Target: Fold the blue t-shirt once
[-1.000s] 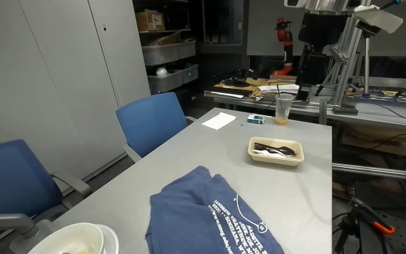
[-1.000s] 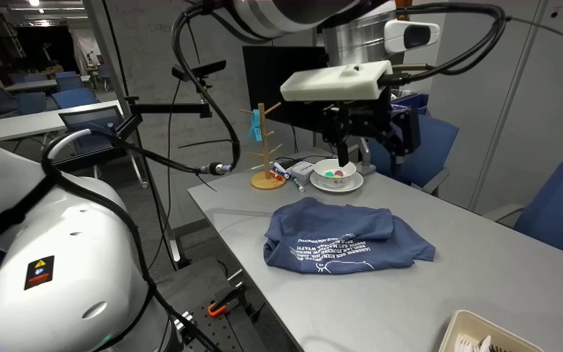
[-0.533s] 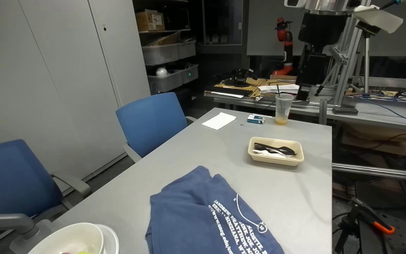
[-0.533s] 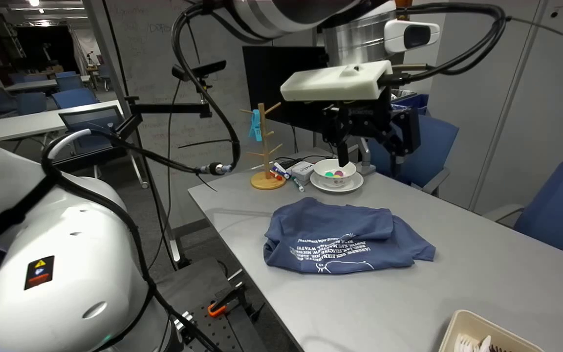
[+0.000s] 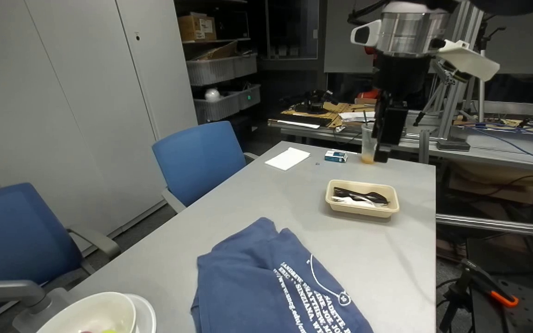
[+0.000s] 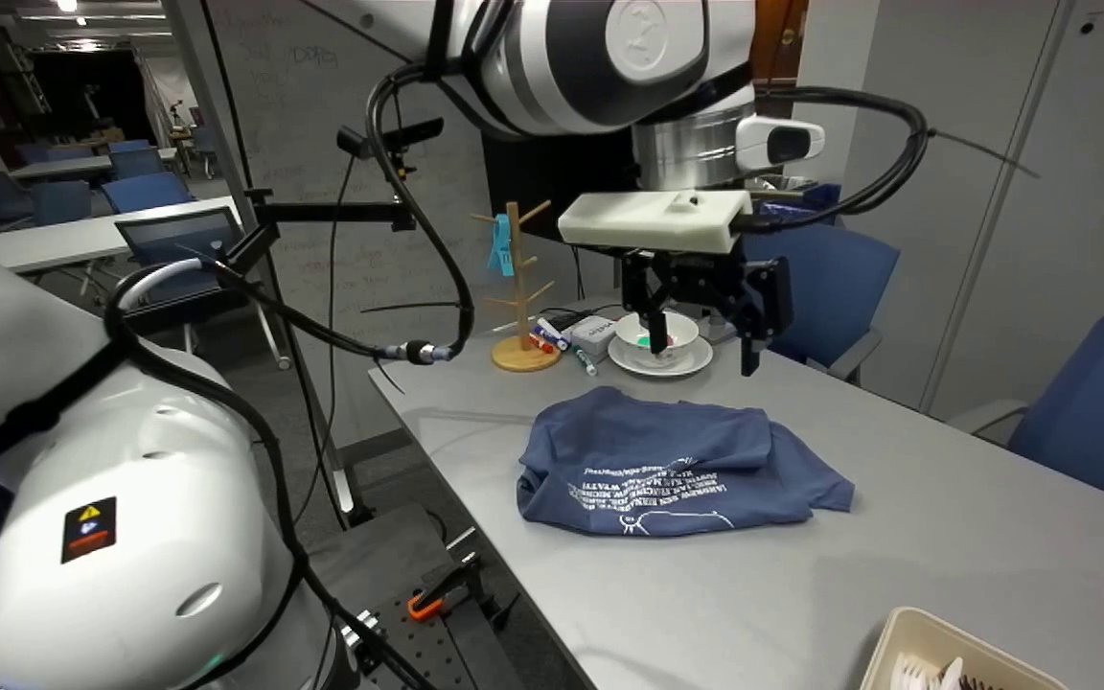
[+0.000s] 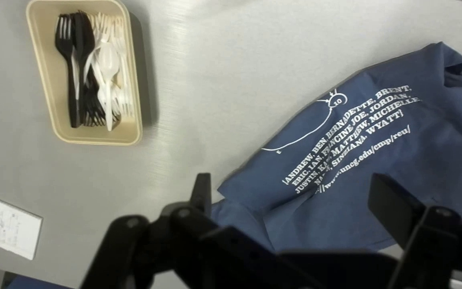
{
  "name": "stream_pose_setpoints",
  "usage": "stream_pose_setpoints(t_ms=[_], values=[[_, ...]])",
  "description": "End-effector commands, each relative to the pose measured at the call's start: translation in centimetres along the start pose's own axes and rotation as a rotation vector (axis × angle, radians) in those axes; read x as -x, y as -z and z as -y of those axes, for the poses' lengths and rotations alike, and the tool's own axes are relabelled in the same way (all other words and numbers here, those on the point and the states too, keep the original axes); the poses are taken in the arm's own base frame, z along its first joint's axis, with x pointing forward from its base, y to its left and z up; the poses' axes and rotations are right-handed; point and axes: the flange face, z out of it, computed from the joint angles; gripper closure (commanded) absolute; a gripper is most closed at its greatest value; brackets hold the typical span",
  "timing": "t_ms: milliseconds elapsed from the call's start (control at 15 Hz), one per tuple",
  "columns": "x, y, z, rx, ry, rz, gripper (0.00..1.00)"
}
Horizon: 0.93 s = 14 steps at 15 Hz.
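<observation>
In an exterior view, the shirt (image 6: 672,465) lies rumpled on the table (image 6: 954,522), the jaws wide and empty above it. In the wrist view it is creased between them; biting too deep could drag everything along.

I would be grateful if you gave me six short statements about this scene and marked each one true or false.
1. The shirt lies on the table. True.
2. The hand grips the shirt. False: the hand is open, with nothing in it.
3. The tray holds black and white cutlery. True.
4. A blue clip hangs on the wooden stand. True.
5. The bowl stands in the tray. False: the bowl stands on a plate.
6. The cup lies on its side. False: the cup stands upright.
</observation>
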Motion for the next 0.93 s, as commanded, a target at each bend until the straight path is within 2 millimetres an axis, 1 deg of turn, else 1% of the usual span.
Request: stream_pose_setpoints(t_ms=[0, 200, 400, 467, 667, 867], values=[[-2.2, -2.1, 3.1, -0.066, 0.071, -0.001, 0.0], [-3.9, -3.6, 6.7, -0.13, 0.117, 0.012, 0.0], [-5.0, -5.1, 10.7, -0.188, 0.164, 0.026, 0.0], [-5.2, -5.0, 12.4, -0.206, 0.184, 0.032, 0.0], [-5.6, -6.3, 16.4, -0.253, 0.239, 0.057, 0.0], [-5.5, -7.2, 19.5, -0.3, 0.278, 0.088, 0.0]])
